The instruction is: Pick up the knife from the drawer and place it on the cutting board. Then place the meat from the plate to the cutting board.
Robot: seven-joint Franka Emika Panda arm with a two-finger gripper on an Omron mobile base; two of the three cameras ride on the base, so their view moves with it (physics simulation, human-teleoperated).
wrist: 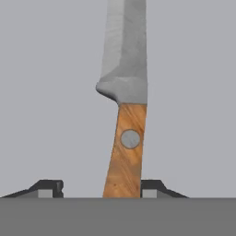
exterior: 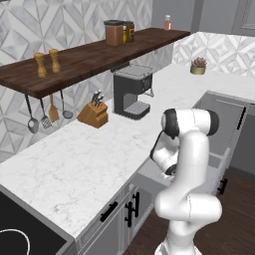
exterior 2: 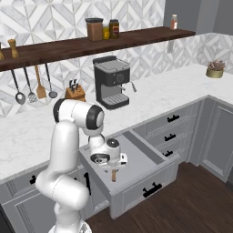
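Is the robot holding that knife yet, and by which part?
Not clearly. The gripper straddles the knife at its wooden handle; one fingertip looks against it, the other stands apart.

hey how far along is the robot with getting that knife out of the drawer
Early. Done: the drawer is open and the gripper is down inside it. Under way: its fingertips straddle the knife handle, the right one touching it, the left apart. Left: lift the knife, place it on the cutting board, then move the meat.

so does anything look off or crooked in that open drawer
Nothing stands out. The knife lies flat on the floor of the drawer, between the fingertips of the gripper, which sit either side of its wooden handle.
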